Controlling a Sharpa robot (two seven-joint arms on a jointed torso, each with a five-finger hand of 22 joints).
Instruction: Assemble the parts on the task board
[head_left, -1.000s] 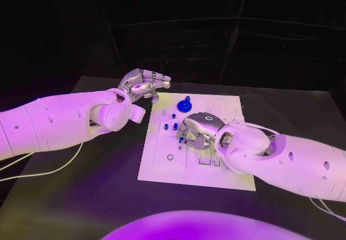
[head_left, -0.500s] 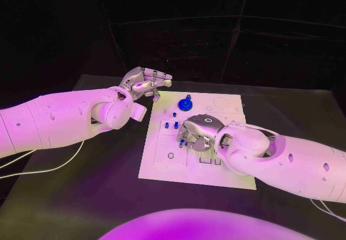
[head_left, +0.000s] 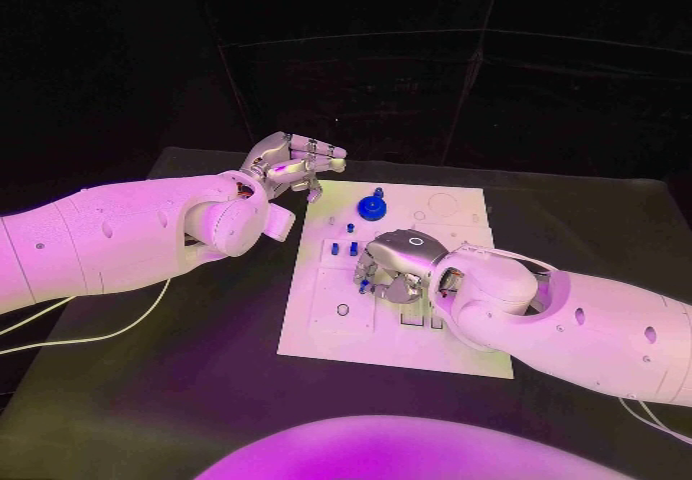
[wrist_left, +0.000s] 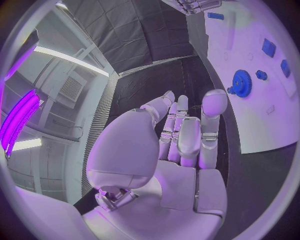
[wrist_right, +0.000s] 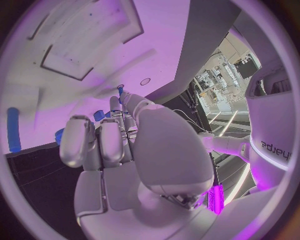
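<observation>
The right hand (head_left: 392, 268) is hovering low over the middle of the task board (head_left: 329, 335), fingers curling down among the small blue parts (head_left: 343, 249) lying just beyond its fingertips; whether it is pinching one I cannot tell. The left hand (head_left: 293, 163) is hanging part open and empty off the board's far corner, with the blue gear (head_left: 372, 208) sitting on the board just beside it. The crowded fingers are likely risking a nudge to neighbouring parts, or a tilted, jammed insertion.
</observation>
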